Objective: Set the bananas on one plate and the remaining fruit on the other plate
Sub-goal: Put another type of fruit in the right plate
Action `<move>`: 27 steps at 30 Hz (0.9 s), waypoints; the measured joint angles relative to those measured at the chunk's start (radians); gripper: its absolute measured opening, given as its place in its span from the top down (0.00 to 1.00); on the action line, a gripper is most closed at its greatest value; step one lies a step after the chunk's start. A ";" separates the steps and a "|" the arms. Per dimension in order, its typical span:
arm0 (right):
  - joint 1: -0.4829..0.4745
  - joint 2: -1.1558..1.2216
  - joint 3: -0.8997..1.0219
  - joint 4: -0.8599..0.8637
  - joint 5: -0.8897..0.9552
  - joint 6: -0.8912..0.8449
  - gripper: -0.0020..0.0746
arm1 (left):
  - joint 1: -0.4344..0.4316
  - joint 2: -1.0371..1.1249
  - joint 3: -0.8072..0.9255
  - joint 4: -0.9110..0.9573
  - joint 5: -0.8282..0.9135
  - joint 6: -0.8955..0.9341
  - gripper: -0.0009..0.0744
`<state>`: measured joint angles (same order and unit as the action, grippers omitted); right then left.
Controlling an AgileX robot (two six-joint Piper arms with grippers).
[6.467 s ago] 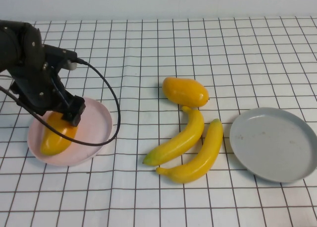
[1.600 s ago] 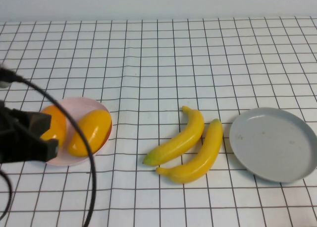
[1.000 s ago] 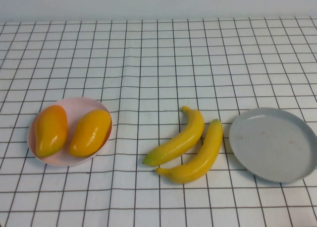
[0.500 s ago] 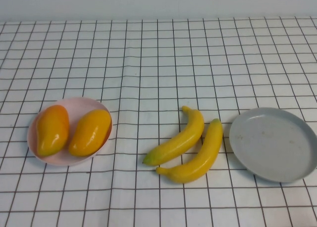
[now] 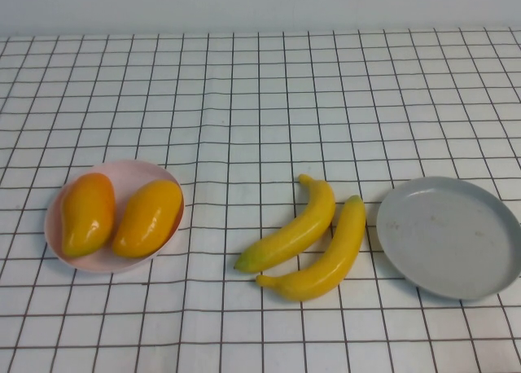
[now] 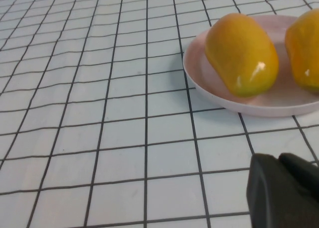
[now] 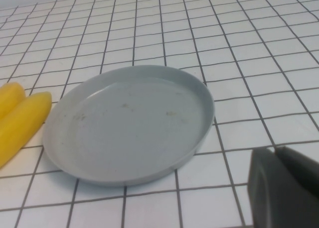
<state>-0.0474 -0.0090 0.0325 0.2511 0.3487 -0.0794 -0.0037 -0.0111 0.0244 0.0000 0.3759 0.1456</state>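
Two bananas (image 5: 297, 226) (image 5: 330, 255) lie side by side on the checked cloth at the middle. The grey-blue plate (image 5: 448, 236) lies empty to their right. Two mangoes (image 5: 87, 214) (image 5: 148, 217) lie on the pink plate (image 5: 130, 173) at the left. Neither arm shows in the high view. My left gripper (image 6: 279, 158) is shut and empty, low over the cloth near the pink plate (image 6: 214, 91) and its mangoes (image 6: 242, 54). My right gripper (image 7: 275, 151) is shut and empty, beside the grey-blue plate (image 7: 129, 123), with the banana ends (image 7: 22, 123) to the plate's left.
A white cloth with a black grid (image 5: 260, 104) covers the whole table. A pale wall runs along the far edge.
The left arm has set the second mango on the pink plate and drawn back out of the high view. Nothing has moved in the last second.
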 joint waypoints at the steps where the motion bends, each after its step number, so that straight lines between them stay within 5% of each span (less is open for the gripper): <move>1: 0.000 0.000 0.000 0.000 0.000 0.000 0.99 | 0.000 0.000 0.000 -0.006 0.000 0.004 0.99; 27: 0.000 0.000 0.000 0.000 0.000 0.000 0.99 | -0.072 0.000 0.000 -0.074 0.000 0.011 0.99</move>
<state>-0.0474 -0.0090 0.0325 0.2511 0.3487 -0.0794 -0.0754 -0.0111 0.0244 -0.0743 0.3759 0.1562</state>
